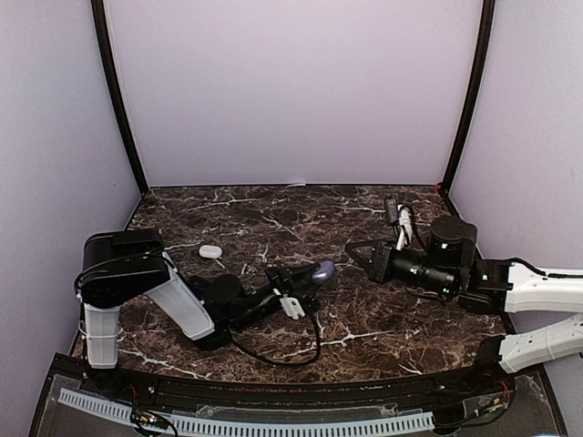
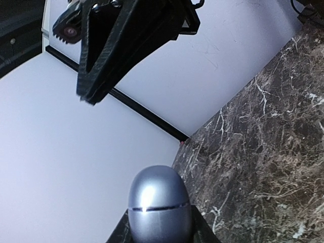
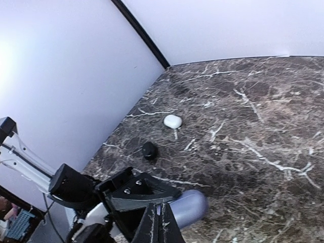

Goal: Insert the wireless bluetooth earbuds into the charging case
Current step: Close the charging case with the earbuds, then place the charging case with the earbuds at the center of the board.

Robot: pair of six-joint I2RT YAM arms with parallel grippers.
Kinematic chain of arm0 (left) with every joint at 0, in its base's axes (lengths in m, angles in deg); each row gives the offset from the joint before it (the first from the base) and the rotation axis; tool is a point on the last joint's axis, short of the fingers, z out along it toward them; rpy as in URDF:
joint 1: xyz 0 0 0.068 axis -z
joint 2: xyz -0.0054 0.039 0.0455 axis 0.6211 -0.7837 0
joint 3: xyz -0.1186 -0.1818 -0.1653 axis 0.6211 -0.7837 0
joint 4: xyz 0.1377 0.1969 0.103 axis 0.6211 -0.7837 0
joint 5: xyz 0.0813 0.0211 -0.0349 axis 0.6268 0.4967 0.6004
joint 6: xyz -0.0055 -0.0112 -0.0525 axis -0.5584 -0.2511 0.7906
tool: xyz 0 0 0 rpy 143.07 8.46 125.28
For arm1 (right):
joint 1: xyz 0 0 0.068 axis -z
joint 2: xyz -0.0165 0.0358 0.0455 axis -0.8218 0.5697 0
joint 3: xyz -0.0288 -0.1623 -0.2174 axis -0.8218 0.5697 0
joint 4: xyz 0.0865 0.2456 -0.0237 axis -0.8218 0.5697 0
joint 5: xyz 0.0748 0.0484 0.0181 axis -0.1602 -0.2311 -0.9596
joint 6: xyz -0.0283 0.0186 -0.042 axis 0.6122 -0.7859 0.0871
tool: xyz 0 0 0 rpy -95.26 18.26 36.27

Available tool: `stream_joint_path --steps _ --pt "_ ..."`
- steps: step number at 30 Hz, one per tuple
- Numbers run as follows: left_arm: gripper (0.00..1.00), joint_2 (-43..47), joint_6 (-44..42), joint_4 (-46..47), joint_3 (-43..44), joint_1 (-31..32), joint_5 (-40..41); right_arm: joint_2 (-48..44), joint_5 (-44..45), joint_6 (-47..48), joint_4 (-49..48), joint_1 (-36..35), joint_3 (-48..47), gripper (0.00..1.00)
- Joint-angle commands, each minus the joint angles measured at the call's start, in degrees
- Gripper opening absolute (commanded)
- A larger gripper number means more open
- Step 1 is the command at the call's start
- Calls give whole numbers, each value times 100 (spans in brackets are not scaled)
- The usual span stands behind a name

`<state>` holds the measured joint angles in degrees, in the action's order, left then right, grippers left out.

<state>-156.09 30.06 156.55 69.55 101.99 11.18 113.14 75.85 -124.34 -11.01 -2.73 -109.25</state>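
Marble, dark with white veins, covers the table (image 1: 383,319) on which both arms work. The left gripper (image 1: 315,273) reaches toward the middle of the table and clamps a lavender-grey, egg-shaped plastic charging case (image 2: 158,202) between its narrow-set black fingers. The case sticks out beyond the fingertips and is lifted off the marble. A thin dark seam runs around its body, and the lid looks closed along it.

The right gripper (image 1: 353,248) points across at the case from the other side. Its two black fingers are pressed together with nothing between them, and the tip is near the case but apart from it (the left wrist view shows clear wall between them).

Farther toward the left wall, a glossy white pebble-shaped case (image 3: 172,121) lies on the marble by itself. Near it, on the side closer to the arms, sits a small black rounded lump (image 3: 149,150), a little smaller than the white one. I cannot tell whether it is a bud or another case. Both are well apart from the two grippers.
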Motion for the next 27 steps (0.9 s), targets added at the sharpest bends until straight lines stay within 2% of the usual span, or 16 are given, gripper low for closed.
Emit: stream_joint_path --steps 1,5,7,9,12,16,18,21,27 --pt "0 561 1438 744 -357 -120 242 -426 1158 552 605 -19 46 0" --pt "0 1560 3072 -67 -699 -343 704 -814 2088 907 772 81 239 0" --pt "0 2110 3830 -838 -778 -455 984 -907 2296 1082 784 201 302 0" --pt "0 2714 4548 -2226 -740 -606 1016 -914 2352 1228 829 357 332 0" --pt "1 3459 5784 -4242 -503 -1010 549 -799 2384 1385 895 566 297 0" --pt "1 3926 6821 -6073 -30 -1378 339 -460 2315 1479 827 736 226 0" --pt "1 3980 7204 -6904 264 -1594 -72 -229 2189 1530 727 781 165 0" --pt "0 3841 7669 -7735 663 -2050 -1227 194 1980 1707 623 857 -11 0" --pt "0 3137 8202 -8645 1351 -2612 -2610 1196 1625 2082 1022 1185 -793 0"
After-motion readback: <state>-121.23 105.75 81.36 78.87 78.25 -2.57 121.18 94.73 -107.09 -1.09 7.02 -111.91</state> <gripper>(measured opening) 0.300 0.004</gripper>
